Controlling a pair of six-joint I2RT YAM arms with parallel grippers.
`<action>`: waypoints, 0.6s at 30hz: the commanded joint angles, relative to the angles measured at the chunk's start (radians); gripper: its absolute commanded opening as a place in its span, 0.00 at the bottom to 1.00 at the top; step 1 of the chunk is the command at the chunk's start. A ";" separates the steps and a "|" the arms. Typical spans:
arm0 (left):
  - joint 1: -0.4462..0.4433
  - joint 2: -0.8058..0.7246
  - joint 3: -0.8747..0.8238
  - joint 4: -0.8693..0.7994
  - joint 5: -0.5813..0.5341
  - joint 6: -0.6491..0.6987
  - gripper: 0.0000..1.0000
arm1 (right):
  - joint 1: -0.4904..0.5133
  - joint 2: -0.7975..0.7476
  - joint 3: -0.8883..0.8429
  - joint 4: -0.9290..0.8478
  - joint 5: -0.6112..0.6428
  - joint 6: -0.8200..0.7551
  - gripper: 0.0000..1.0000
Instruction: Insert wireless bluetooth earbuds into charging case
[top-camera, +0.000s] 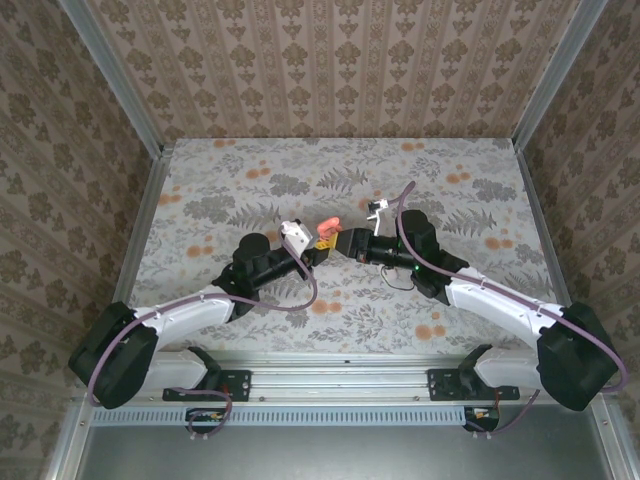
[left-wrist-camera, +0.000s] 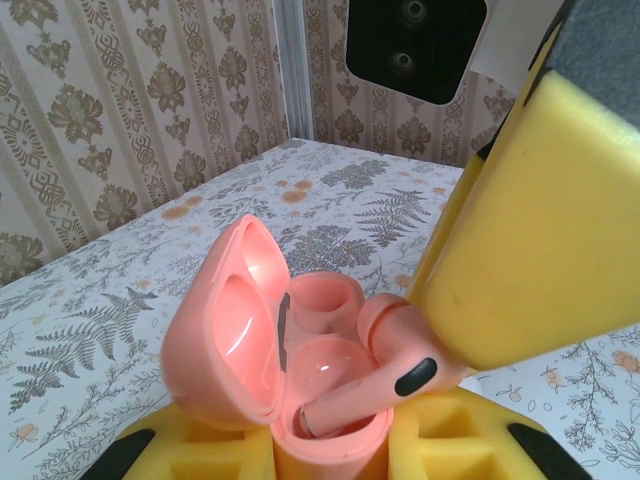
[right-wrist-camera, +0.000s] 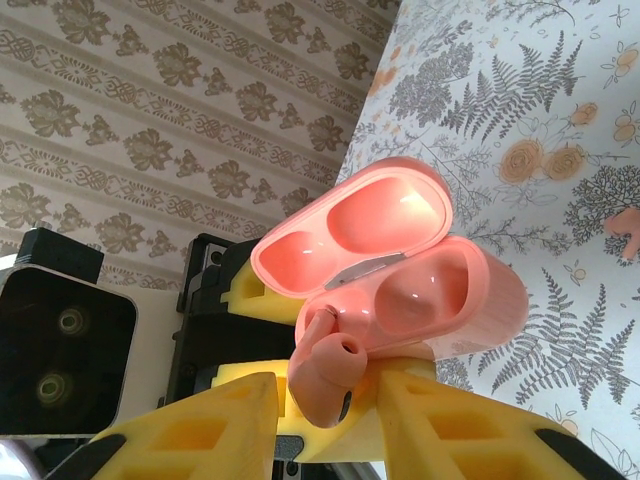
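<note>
The coral-pink charging case (left-wrist-camera: 225, 330) stands open and upright, clamped between the yellow pads of my left gripper (left-wrist-camera: 330, 450), which is shut on it. Over the middle of the table the case (top-camera: 327, 226) sits between the left gripper (top-camera: 312, 250) and the right gripper (top-camera: 345, 240). A coral-pink earbud (left-wrist-camera: 400, 350) leans into the case, stem tip in the near socket and head still outside. My right gripper (right-wrist-camera: 325, 400) is partly open at this earbud (right-wrist-camera: 325, 385), and one of its fingers (left-wrist-camera: 540, 220) presses on the head. The case (right-wrist-camera: 400, 240) has its far socket empty.
A small coral-pink piece that looks like a second earbud (right-wrist-camera: 625, 225) lies on the flower-print table (top-camera: 250, 180), off to one side of the case. Patterned walls with metal corner posts (left-wrist-camera: 290, 70) close the table at the back and sides.
</note>
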 joint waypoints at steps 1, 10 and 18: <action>-0.006 -0.025 0.006 0.006 0.011 0.015 0.15 | -0.004 0.007 0.035 0.045 -0.024 0.007 0.32; -0.008 -0.027 0.006 0.001 0.013 0.013 0.16 | -0.004 0.003 0.036 0.047 -0.013 0.007 0.29; -0.010 -0.025 0.004 -0.008 0.007 0.018 0.16 | -0.004 -0.013 0.034 0.040 0.006 0.002 0.28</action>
